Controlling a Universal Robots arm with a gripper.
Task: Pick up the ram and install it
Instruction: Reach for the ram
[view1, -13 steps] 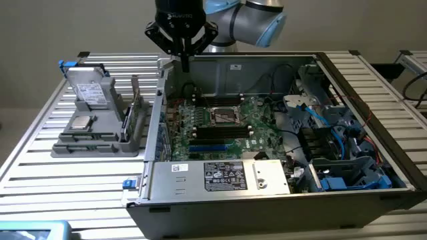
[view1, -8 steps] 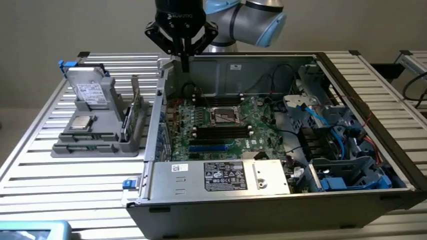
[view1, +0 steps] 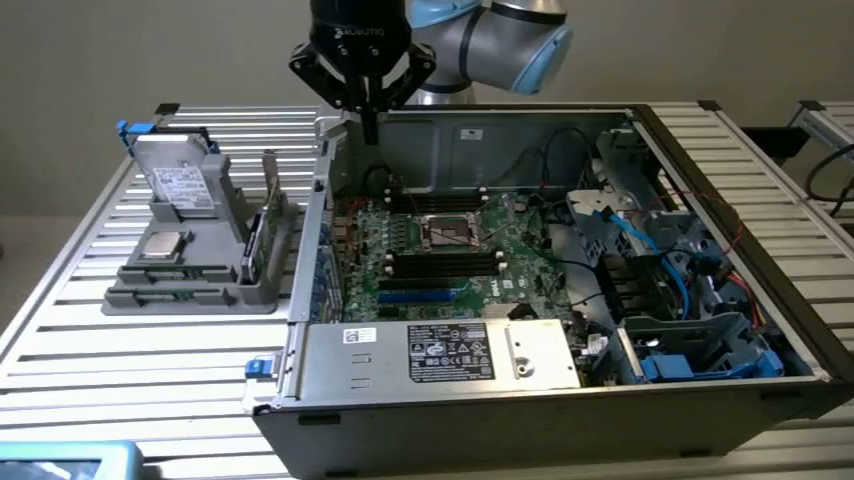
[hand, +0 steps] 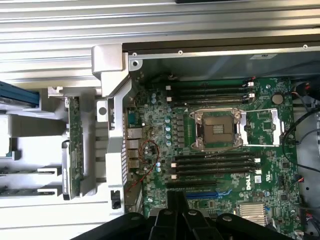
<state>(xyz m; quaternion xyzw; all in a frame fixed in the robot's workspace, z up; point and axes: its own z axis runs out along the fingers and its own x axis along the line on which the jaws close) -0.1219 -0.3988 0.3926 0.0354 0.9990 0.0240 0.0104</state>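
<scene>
While the gripper (view1: 367, 132) hangs over the rear wall of the open computer case (view1: 534, 425), its fingers are pressed tight together with nothing between them. Below it and farther into the case lies the motherboard (view1: 454, 250). In the wrist view the CPU socket (hand: 219, 130) sits just ahead of the closed fingertips, with black memory slots (hand: 212, 167) on both sides of the socket. The ram (view1: 275, 235) stands outside the case, on edge in a slot of the gray holder (view1: 187, 290). It is lower than the gripper and off toward the exterior view's left, on the slatted table (view1: 134, 360). A metal bracket (view1: 271, 170) rises at the far end of those slots, and I cannot cleanly separate the ram from the bracketed card beside it. Farther from the gripper, the holder carries a hard drive (view1: 180, 185).
</scene>
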